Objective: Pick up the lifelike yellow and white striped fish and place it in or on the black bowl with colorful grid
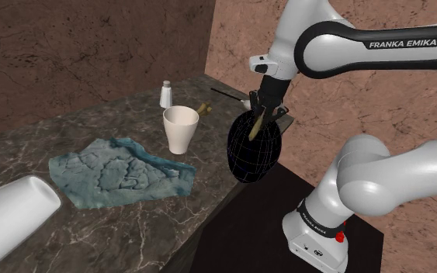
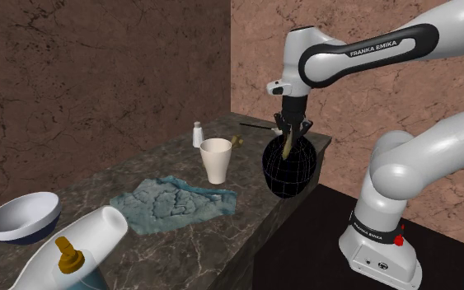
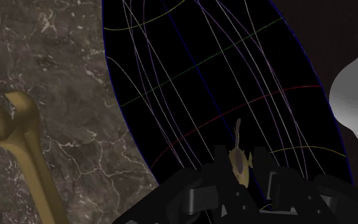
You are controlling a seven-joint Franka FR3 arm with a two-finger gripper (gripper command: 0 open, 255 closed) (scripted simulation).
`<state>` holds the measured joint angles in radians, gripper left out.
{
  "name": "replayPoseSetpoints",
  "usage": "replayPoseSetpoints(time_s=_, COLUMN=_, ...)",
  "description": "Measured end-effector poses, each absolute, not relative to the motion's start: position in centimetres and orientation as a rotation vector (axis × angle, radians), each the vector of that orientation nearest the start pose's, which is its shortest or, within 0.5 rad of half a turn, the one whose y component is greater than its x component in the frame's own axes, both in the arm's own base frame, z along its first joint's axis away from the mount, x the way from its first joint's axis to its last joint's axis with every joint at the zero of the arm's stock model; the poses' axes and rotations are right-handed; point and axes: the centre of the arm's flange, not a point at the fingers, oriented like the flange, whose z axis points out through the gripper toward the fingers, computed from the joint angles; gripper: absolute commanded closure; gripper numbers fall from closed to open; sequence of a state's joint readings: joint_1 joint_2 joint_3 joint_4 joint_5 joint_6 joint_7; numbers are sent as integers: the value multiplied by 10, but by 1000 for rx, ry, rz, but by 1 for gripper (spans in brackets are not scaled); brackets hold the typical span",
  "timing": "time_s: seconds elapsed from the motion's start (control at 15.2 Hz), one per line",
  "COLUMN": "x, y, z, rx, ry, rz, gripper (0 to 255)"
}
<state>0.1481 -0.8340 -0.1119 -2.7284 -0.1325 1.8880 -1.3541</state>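
Observation:
My gripper [image 1: 262,113] is shut on a thin, yellowish-olive fish [image 1: 258,123] that hangs tail-down from the fingers. Directly below it is the black bowl [image 1: 255,153] with thin coloured grid lines, at the counter's edge near the stand and drawn steeply tilted. In the second exterior view the gripper [image 2: 290,134] holds the fish [image 2: 287,148] with its lower end against the bowl [image 2: 288,171]. In the wrist view the fish [image 3: 240,160] sticks out between the fingers of the gripper [image 3: 241,177], against the bowl's [image 3: 196,83] dark inside.
A white cup [image 1: 181,128] stands beside the bowl, with a small shaker [image 1: 165,95] behind it. A brass-coloured wrench [image 3: 25,153] lies on the marble counter [image 1: 92,225]. A blue crumpled cloth [image 1: 119,172], a white bottle [image 2: 73,245] and a white bowl [image 2: 22,216] lie farther along.

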Motion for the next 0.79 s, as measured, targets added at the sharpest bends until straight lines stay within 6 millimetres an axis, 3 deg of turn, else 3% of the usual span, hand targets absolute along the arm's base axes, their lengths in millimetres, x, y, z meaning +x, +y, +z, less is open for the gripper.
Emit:
replayPoseSetpoints(time_s=0.26, x=300, y=2, z=453, rx=-2353, ry=-2125, rz=50, gripper=255)
replayPoseSetpoints(time_s=0.33, x=300, y=2, z=453, rx=-2353, ry=-2125, rz=50, gripper=0)
replayPoseSetpoints(time_s=0.73, x=300, y=2, z=453, rx=-2353, ry=-2125, rz=50, gripper=0)
replayPoseSetpoints(time_s=0.79, x=300, y=2, z=460, rx=-2354, ry=-2126, rz=49, gripper=0)
